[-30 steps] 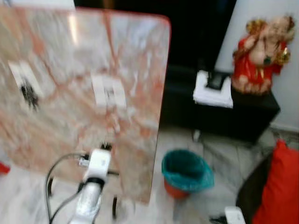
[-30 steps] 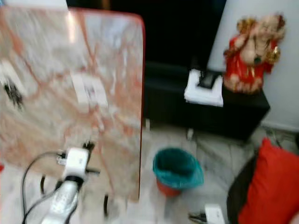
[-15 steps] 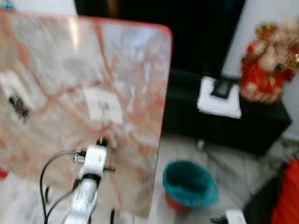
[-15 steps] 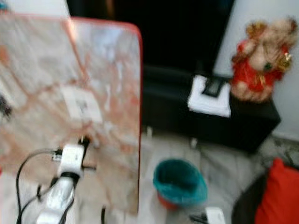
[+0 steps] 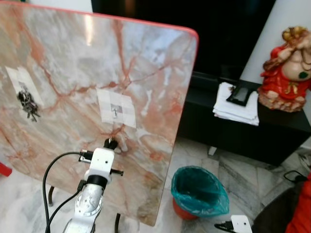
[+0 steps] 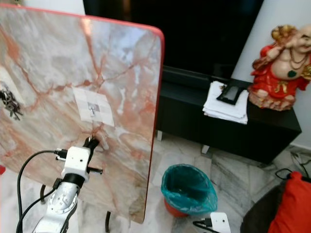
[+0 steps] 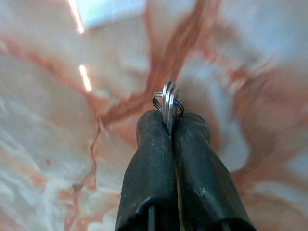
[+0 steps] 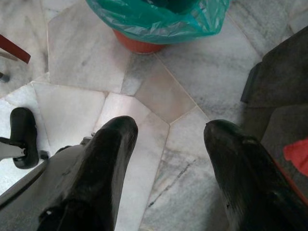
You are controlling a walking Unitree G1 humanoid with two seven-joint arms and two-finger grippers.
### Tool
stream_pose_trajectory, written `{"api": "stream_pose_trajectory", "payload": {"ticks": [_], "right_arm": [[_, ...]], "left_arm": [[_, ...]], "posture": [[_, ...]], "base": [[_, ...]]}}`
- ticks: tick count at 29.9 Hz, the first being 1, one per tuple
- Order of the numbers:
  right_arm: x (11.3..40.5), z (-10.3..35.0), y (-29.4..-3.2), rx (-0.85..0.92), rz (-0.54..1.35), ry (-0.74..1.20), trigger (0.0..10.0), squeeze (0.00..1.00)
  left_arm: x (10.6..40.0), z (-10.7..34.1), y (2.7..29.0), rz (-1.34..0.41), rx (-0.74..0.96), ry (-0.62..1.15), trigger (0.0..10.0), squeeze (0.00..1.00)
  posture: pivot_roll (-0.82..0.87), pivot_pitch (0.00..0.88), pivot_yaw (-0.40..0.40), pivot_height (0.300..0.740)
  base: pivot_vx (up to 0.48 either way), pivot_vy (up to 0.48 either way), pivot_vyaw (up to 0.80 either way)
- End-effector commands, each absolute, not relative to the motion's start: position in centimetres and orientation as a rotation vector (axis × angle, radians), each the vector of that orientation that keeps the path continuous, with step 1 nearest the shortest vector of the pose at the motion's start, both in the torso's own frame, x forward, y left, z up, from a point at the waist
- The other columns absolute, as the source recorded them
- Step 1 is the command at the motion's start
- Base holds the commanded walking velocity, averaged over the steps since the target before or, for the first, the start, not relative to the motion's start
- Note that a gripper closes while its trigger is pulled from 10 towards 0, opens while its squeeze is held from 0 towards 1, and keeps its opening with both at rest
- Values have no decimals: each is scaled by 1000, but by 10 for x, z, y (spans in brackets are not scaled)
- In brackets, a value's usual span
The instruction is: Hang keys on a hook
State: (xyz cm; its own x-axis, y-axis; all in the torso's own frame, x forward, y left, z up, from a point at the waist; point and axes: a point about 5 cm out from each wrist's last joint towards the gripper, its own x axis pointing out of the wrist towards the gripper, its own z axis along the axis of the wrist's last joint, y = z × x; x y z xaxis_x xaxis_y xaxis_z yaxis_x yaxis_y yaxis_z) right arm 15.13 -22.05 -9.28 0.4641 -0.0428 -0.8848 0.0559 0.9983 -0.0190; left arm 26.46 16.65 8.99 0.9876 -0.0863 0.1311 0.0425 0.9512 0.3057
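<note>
My left gripper (image 7: 169,126) is raised close to a tilted marble board (image 5: 146,63) veined in pink and orange with a red rim. Its two black fingers (image 7: 149,159) are pressed together on the keys (image 7: 168,102), whose silver ring sticks out just past the tips. Just above the gripper on the board is a white patch (image 5: 115,108) with a small hook (image 5: 114,112) on it, as far as I can make out. Another dark bunch of keys (image 5: 27,103) hangs on a second patch further to my left.

My right gripper (image 8: 166,132) hangs low over the pale marble floor (image 8: 159,96), fingers spread wide and holding nothing. Beside the board stands an orange bin (image 5: 181,209) lined with a teal bag (image 5: 199,191). Behind is a black cabinet (image 6: 272,131) carrying a stack of white paper (image 6: 226,104) and a red figurine (image 6: 282,73)
</note>
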Motion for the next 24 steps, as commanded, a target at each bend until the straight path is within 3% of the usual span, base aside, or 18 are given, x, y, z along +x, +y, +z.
{"api": "stream_pose_trajectory", "payload": {"ticks": [1,24], "right_arm": [[157,-90,-222,5,-59,1071,10000,0],[157,-90,-222,4,-43,1074,10000,0]], "left_arm": [[263,92,163,-81,316,-139,10000,0],[262,101,165,-57,345,-147,10000,0]], "posture": [[21,0,-90,740],[24,0,-91,740]], "base": [[0,0,0],[0,-63,0]]}}
